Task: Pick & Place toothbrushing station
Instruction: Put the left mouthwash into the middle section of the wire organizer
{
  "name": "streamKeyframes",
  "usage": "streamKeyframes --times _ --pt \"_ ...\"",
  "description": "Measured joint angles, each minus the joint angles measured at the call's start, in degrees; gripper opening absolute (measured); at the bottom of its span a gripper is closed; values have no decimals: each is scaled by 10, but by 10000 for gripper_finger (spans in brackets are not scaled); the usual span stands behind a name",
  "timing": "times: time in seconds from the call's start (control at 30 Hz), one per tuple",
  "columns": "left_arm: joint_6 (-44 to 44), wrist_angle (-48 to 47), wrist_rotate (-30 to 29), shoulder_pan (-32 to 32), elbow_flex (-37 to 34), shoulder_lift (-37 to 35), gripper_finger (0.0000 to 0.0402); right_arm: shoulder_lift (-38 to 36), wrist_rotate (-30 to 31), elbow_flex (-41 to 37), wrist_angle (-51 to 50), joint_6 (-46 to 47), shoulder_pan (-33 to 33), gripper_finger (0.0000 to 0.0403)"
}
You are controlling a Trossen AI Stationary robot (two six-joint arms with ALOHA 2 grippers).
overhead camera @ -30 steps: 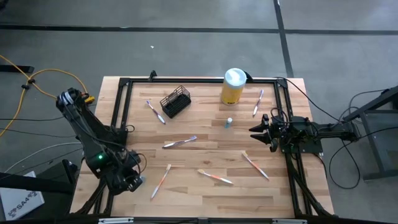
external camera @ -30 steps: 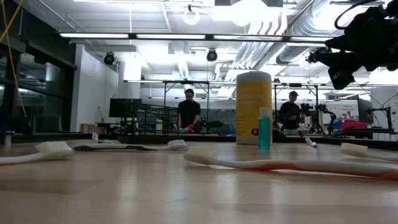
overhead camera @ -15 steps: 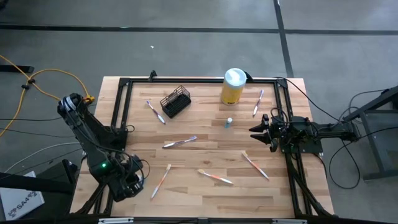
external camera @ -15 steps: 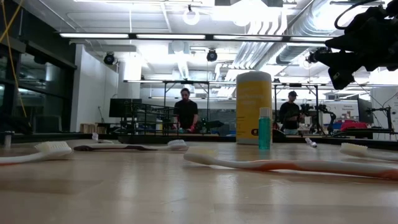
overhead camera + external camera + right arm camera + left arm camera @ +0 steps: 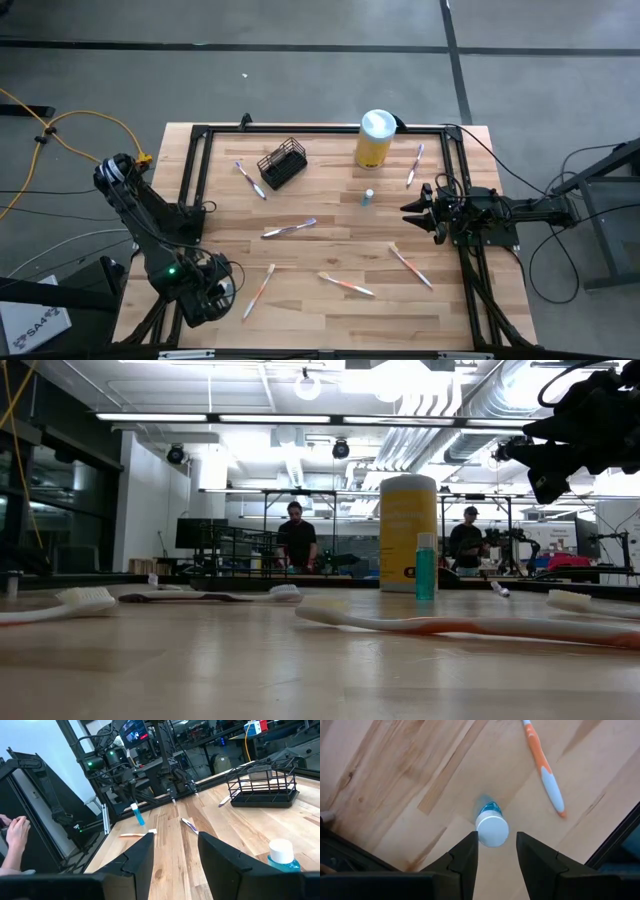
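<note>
Toothbrushing station (image 5: 283, 163) stands upright, far from both arms.

Overhead looks down; low looks level; both share table (image 5: 330, 255)

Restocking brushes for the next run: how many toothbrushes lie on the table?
6: beside the wire holder, right of the yellow canister, mid-table, and three along the near side. None looks hidden.
</note>
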Motion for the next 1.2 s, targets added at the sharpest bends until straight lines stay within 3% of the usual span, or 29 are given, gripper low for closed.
streamKeyframes --times 0.43,0.77,1.2 --pt "24 -7 0 0 0 0 130 0 0 0 0 0 0 145" --pt "34 -8 -5 0 0 0 194 0 0 0 0 0 0 145" --pt "64 -23 18 5 0 28 199 0 0 0 0 0 0 145"
